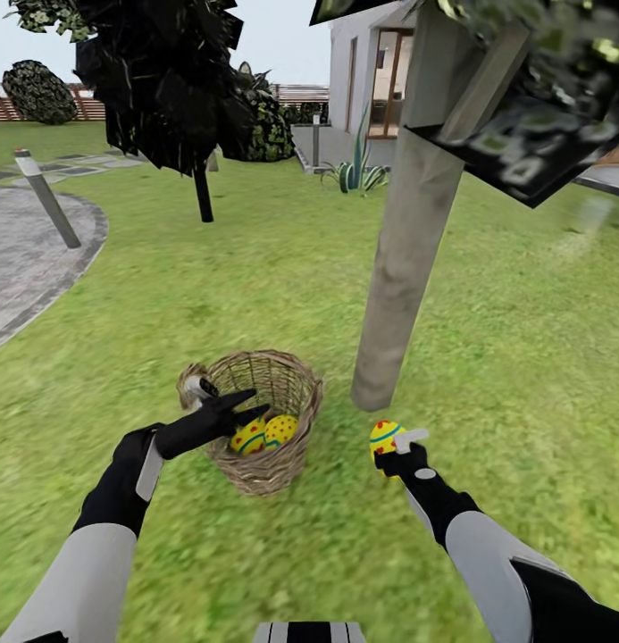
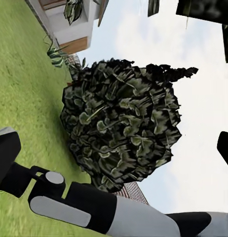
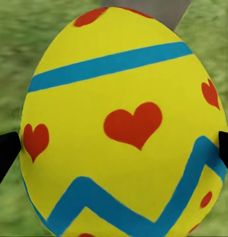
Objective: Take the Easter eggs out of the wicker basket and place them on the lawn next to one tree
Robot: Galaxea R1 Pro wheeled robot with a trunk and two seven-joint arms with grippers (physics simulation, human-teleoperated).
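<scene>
Right gripper (image 1: 400, 446): fingers pinched on one Easter egg (image 1: 385, 439). In the right wrist view the egg (image 3: 125, 123) sits between the two dark fingertips (image 3: 5, 153), one at each flank; yellow shell, blue band, blue zigzag, red hearts. The egg is low over the lawn (image 1: 523, 357), just beside the foot of the pale-trunked tree (image 1: 407, 241), on the side facing the robot. Contact with the grass cannot be told.

Left gripper (image 1: 242, 406): over the near rim of the wicker basket (image 1: 264, 420), black fingers pointing toward the tree. Fingers look slightly parted and hold nothing, but the exact gap cannot be told.

Wicker basket: upright on the lawn, near the tree, to the trunk's left as the head camera sees it. Small loop handle on the rim side away from the tree. Two eggs (image 1: 266, 433) lie inside, touching each other.

Beyond the tree from the robot: white house (image 1: 372, 71). Far left of the tree: black-trunked dark tree (image 1: 166, 80), grey paved patch (image 1: 32, 250) with a leaning post (image 1: 46, 196).

Left wrist view: round bush (image 2: 124, 123), sky, part of the right arm (image 2: 94, 207).
</scene>
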